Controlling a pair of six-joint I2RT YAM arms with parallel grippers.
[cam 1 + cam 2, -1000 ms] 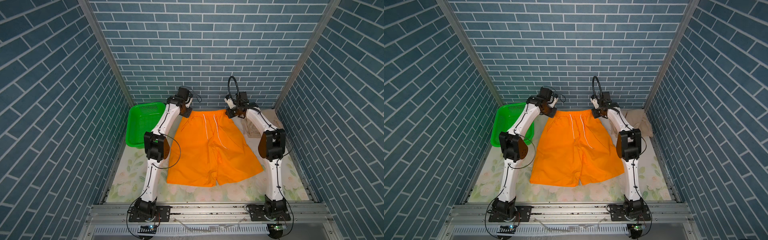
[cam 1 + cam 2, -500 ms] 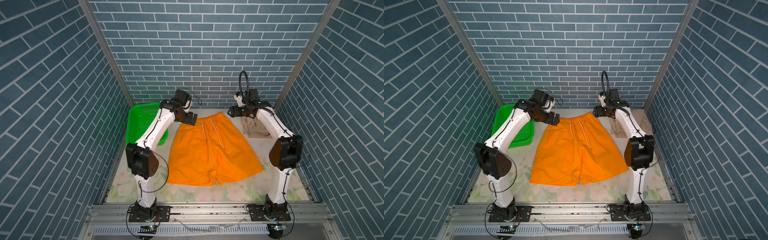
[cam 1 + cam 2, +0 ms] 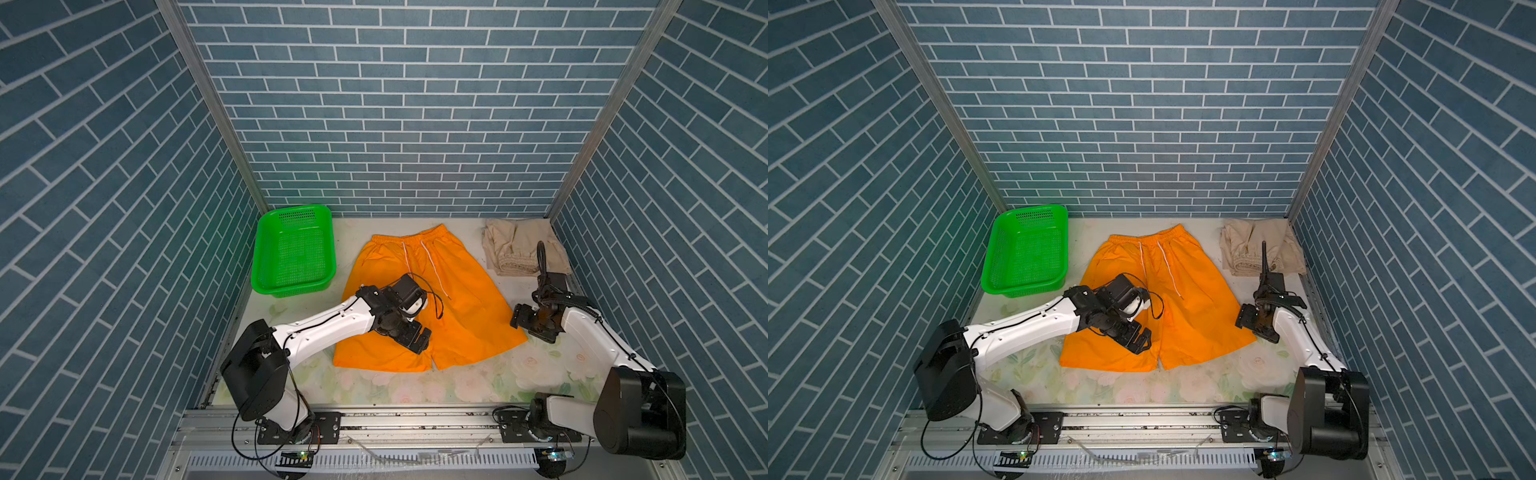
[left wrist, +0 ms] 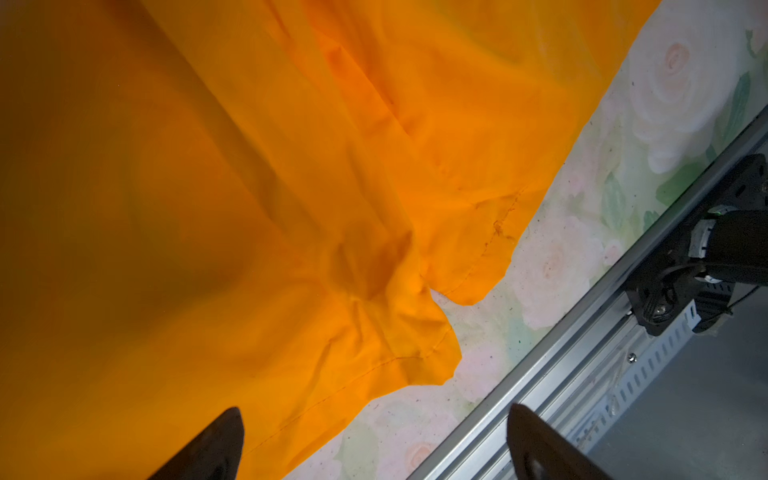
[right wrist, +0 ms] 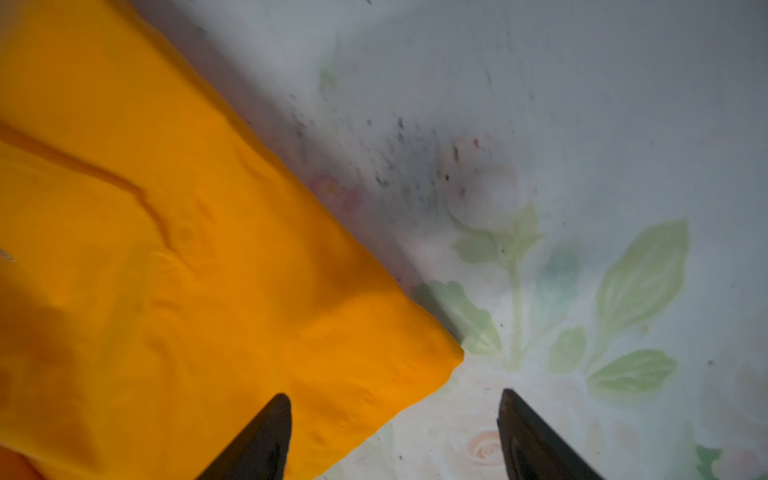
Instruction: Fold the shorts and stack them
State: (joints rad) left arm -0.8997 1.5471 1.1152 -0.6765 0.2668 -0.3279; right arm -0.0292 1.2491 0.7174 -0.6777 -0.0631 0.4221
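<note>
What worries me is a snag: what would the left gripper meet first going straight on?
Probably the orange shorts, at a leg's hem by the crotch; the open left gripper points at that edge. Depth is unclear, so it might land on the mat.

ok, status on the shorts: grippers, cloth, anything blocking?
Both open: left gripper above orange shorts near inner hems, right gripper at outer hem corner. Orange pair flat, unfolded; beige shorts folded far right. Nothing blocking; green basket off left.
</note>
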